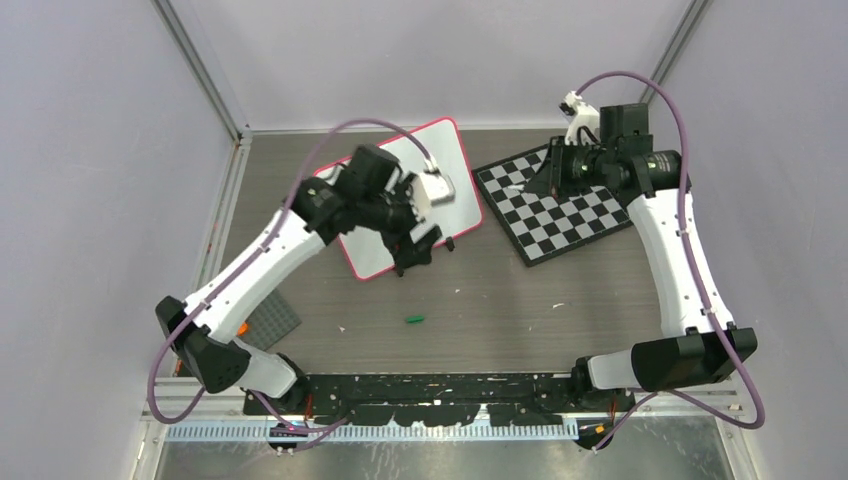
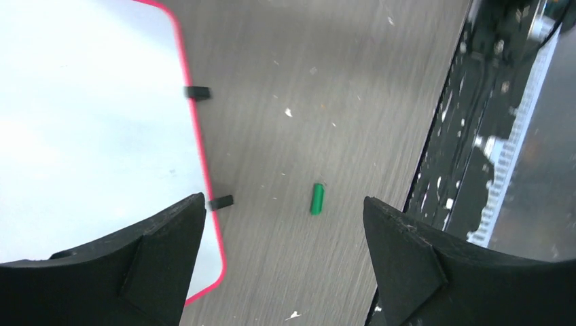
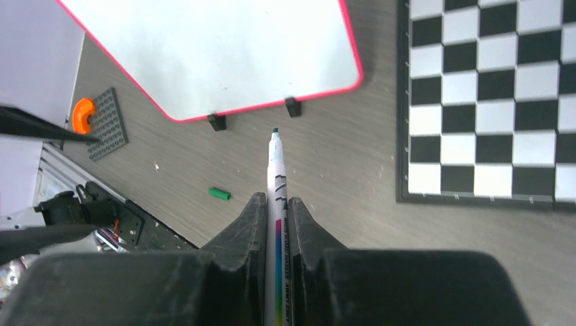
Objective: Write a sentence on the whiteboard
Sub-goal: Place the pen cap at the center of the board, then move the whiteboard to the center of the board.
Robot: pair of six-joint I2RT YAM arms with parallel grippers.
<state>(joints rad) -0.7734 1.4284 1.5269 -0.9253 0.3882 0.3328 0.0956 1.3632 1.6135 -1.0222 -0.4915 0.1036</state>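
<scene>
The whiteboard point(image 1: 446, 150) lies at the back middle, white with a red-pink rim and two black clips point(image 2: 198, 92). Its face is blank in every view, so no green sentence shows. My left gripper point(image 1: 420, 250) hovers open and empty over the board's near edge. In the left wrist view the gripper point(image 2: 284, 210) has the board point(image 2: 88, 122) on its left. My right gripper point(image 3: 275, 200) is shut on a white marker point(image 3: 277, 176), uncapped, tip pointing at the board point(image 3: 217, 47) and short of its rim. In the top view the right gripper point(image 1: 540, 180) is above the checkered board.
A green marker cap point(image 1: 414, 319) lies loose on the table; it also shows in the left wrist view point(image 2: 316, 198) and the right wrist view point(image 3: 219, 193). A black-and-white checkered board point(image 1: 560, 205) lies right of the whiteboard. A grey studded plate point(image 3: 105, 122) with an orange piece point(image 3: 83, 113) sits near the left arm's base.
</scene>
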